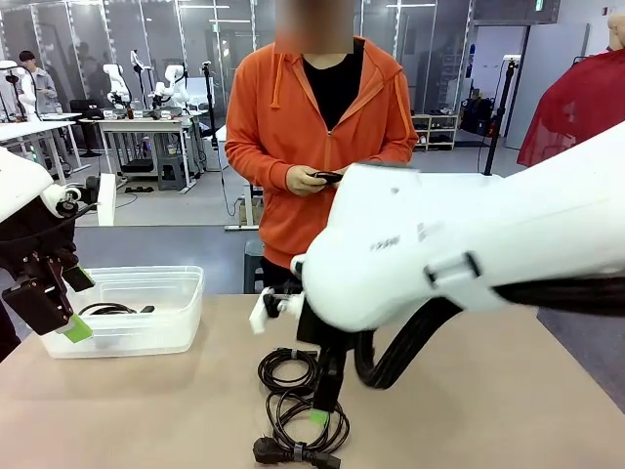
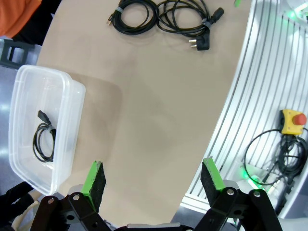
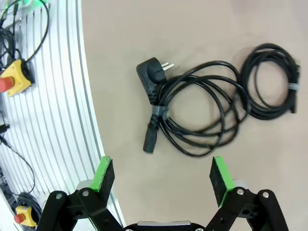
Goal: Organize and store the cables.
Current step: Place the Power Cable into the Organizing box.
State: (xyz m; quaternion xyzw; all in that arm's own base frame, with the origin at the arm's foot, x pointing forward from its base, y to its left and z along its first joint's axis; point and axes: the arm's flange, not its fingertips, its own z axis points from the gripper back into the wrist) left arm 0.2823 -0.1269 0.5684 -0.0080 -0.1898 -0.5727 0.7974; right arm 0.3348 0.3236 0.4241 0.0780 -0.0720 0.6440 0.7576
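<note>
Two black cables lie on the tan table near its front edge. One is a small round coil [image 1: 287, 370] [image 3: 269, 82] [image 2: 137, 14]. The other is a larger, looser coil [image 1: 308, 428] [image 3: 202, 118] [image 2: 185, 17] tied with a band and ending in a mains plug [image 3: 151, 72]. My right gripper [image 1: 318, 410] [image 3: 162, 175] hangs open just above the larger coil with nothing between its fingers. A third small coil [image 1: 107, 310] [image 2: 43, 139] lies inside the clear plastic bin [image 1: 186, 308] [image 2: 48, 86] at the left. My left gripper [image 1: 76, 305] [image 2: 154, 178] hovers open and empty beside the bin's near left corner.
A person in an orange hoodie stands at the far side, holding a small black object [image 1: 327, 177] in both hands. Below the table's near edge runs a ribbed aluminium rail [image 2: 260, 96] with a yellow emergency-stop box [image 2: 291, 120] [image 3: 12, 79]. Bare tabletop [image 1: 508, 401] spreads to the right.
</note>
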